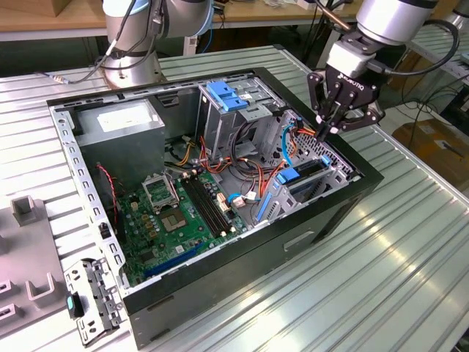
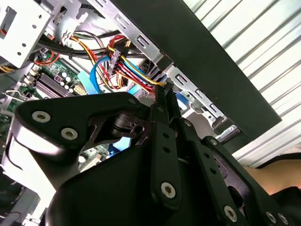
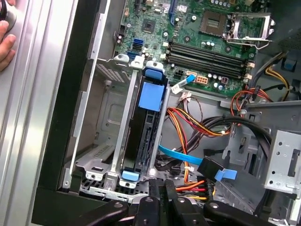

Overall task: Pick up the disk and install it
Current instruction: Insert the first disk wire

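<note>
1. The disk (image 3: pixel 143 134), a flat black-and-silver metal drive edged by a blue plastic carrier frame, stands on edge inside the grey sheet-metal drive bay (image 3: pixel 106 122) at a corner of the black open computer case (image 1: pixel 242 271). It looks seated between the bay's rails.
2. Handling, as a judgement: stiff, fairly heavy for its size, smooth-sided and sensitive to knocks. The blue frame ends look like the safest places to press or grip, not the label face.
3. The gripper (image 1: pixel 325 130) hangs just above the bay, its black fingers (image 2: pixel 164 101) nearly closed, most likely with something thin between them.
4. Near the fingertips runs a bundle of red, yellow and orange cables (image 2: pixel 127 66), most likely clamped between them.
5. The first wrist view looks straight down on the disk's edge, the green motherboard (image 3: pixel 197 28) and a person's hand (image 3: pixel 5 37) on the ribbed metal table (image 1: pixel 381 264). The exterior view gives the gripper's height over the case. The second wrist view shows the closed fingertips against the cables.
</note>
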### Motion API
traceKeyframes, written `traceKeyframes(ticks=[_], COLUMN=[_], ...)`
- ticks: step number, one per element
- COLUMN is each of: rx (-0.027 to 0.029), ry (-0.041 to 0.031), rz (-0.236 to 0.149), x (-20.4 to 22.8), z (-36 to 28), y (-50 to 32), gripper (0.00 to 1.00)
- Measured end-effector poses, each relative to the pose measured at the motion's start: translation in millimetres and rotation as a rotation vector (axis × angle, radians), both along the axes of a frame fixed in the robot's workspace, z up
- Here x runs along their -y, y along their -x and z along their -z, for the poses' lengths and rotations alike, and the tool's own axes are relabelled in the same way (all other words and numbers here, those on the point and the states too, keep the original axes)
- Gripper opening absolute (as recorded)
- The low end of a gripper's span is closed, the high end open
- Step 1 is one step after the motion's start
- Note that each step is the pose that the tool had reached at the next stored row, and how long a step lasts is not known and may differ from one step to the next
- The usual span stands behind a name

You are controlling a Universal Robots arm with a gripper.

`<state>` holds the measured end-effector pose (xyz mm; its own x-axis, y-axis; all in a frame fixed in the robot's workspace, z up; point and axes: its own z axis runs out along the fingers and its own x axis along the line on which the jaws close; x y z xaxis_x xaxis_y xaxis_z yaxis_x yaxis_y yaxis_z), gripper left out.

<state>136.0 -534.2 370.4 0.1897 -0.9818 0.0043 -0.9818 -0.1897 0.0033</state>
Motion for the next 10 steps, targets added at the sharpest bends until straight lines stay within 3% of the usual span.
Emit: traceKeyframes(ticks=[10], rx=[0.0], ry=[-0.0001], rz=[0.013], x=[0.0], z=[0.1], y=[0.0], gripper=[0.16])
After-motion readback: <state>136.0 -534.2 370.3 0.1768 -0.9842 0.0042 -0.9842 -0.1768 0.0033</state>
